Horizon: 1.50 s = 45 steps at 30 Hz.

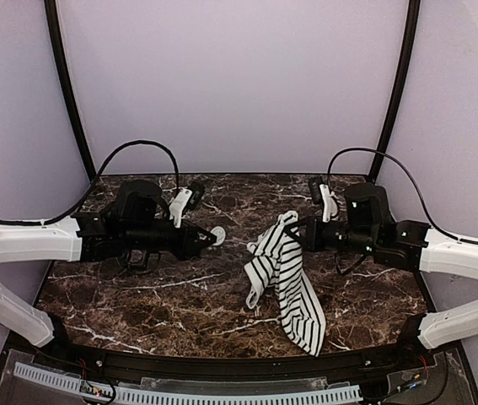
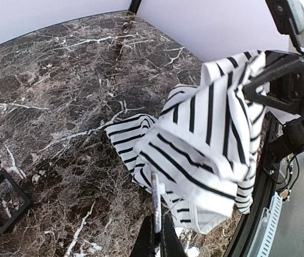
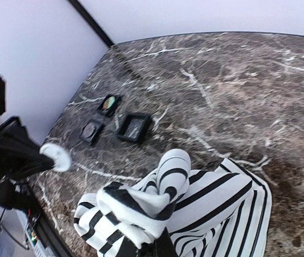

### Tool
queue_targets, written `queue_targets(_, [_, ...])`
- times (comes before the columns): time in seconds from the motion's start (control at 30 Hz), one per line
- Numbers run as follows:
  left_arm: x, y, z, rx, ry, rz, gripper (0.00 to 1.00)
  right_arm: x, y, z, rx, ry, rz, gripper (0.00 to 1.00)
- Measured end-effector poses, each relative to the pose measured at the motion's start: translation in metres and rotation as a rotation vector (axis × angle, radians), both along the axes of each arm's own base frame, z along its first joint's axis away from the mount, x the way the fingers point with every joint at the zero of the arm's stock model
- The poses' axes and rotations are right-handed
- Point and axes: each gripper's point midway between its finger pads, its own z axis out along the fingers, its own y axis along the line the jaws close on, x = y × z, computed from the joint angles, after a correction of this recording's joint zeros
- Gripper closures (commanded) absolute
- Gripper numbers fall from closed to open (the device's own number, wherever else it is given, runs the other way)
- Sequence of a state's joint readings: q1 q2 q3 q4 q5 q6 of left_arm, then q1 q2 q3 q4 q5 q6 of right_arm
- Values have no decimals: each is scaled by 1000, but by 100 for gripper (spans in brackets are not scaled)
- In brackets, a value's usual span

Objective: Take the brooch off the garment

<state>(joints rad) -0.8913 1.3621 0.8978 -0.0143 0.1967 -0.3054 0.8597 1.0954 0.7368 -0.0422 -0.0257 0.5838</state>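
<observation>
The garment (image 1: pixel 285 270), a white top with black stripes, hangs from my right gripper (image 1: pixel 300 230), which is shut on its upper edge; its lower end lies on the table. In the right wrist view the bunched fabric (image 3: pixel 194 198) sits just above the gripper (image 3: pixel 153 249). My left gripper (image 1: pixel 212 238) is shut on the brooch (image 1: pixel 219 236), a small white disc held a short way left of the garment and apart from it. The left wrist view shows the brooch (image 2: pixel 156 201) edge-on between the fingers (image 2: pixel 147 242), with the garment (image 2: pixel 210 134) just behind. The brooch also shows in the right wrist view (image 3: pixel 57 157).
Three small black boxes (image 3: pixel 134 127), (image 3: pixel 92 130), (image 3: pixel 109 104) sit on the dark marble table (image 1: pixel 179 295) left of the garment. One black box (image 2: pixel 1 199) shows in the left wrist view. Purple walls enclose the back and sides.
</observation>
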Motion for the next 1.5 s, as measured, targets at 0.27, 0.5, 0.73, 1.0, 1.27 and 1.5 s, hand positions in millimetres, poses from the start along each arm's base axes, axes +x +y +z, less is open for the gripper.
queue_targets(0.27, [-12, -10, 39, -177, 14, -55, 99, 43, -36, 3, -114, 0, -201, 14])
queue_targets(0.5, [-32, -23, 67, -333, 55, -172, 99, 13, -19, -5, -37, -24, -8, 2])
queue_targets(0.73, [-54, -36, 84, -454, 102, -331, 99, -42, 5, 37, 207, -144, 274, 12])
queue_targets(1.0, [-68, -46, 85, -510, 166, -452, 99, -82, 49, 49, 286, -150, 498, 31])
queue_targets(1.27, [-75, -46, 88, -519, 173, -492, 99, -94, 73, 52, 335, -143, 588, 46])
queue_targets(1.5, [-78, -46, 88, -516, 172, -504, 99, -98, 84, 65, 373, -155, 630, 60])
